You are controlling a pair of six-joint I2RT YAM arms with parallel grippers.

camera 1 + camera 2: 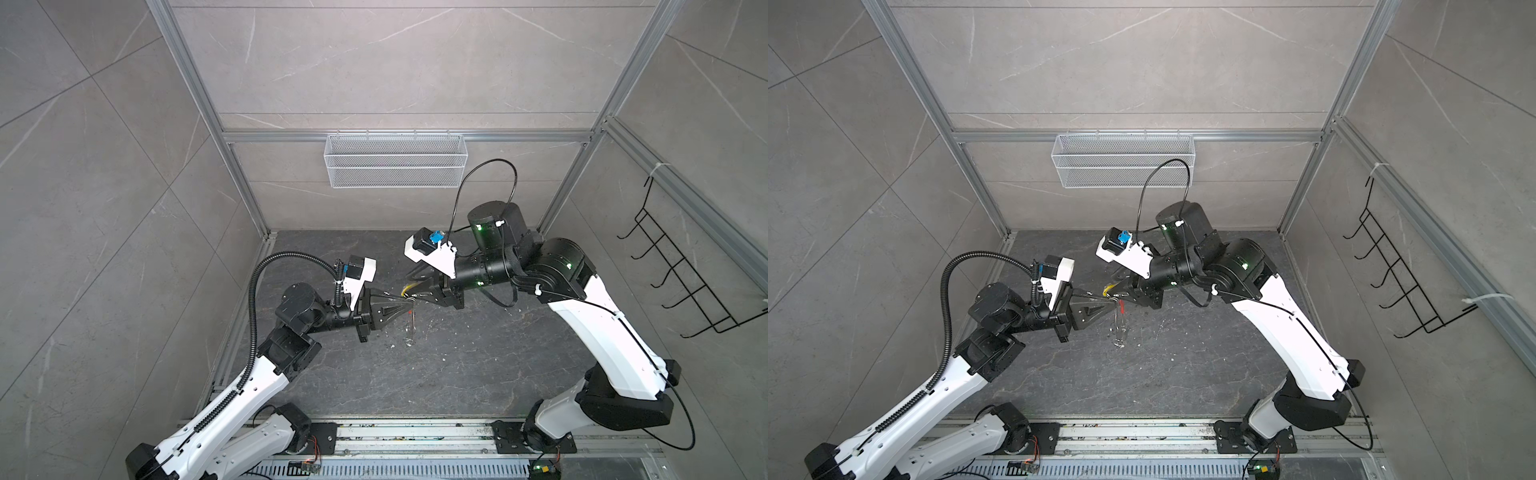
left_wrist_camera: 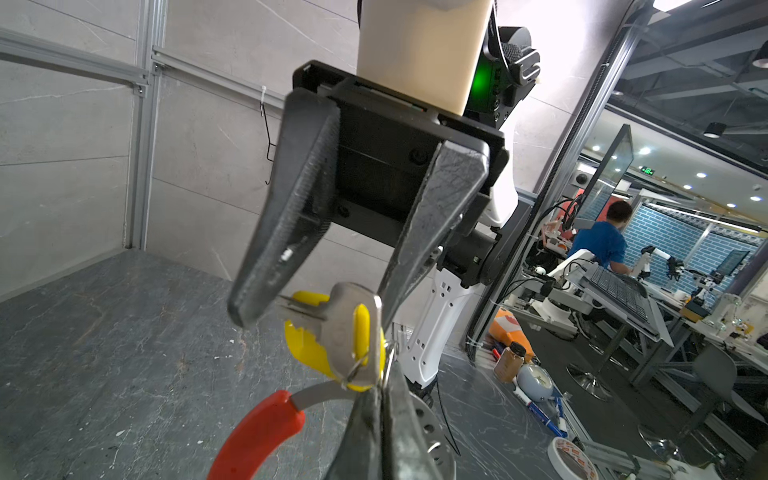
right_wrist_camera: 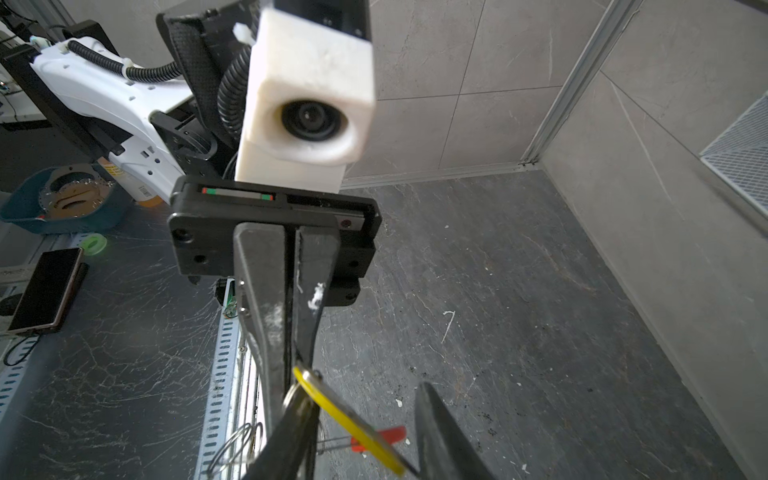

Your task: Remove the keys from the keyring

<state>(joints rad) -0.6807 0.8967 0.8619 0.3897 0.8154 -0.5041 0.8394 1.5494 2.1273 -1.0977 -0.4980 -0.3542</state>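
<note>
My left fingers [image 3: 259, 282] are shut on the thin dark grey wire keyring [image 2: 320, 392] beside its glossy red plastic sleeve [image 2: 257, 432], holding it above the middle of the dark veined table [image 1: 457, 374]. My right fingers [image 2: 291, 199] stand part-open around the flat silver metal key [image 2: 345, 324] and its smooth yellow oblong tag [image 2: 307, 349], gripping neither. Next, I judge: close on the key and work its small split ring [image 2: 359, 365] off the wire.
</note>
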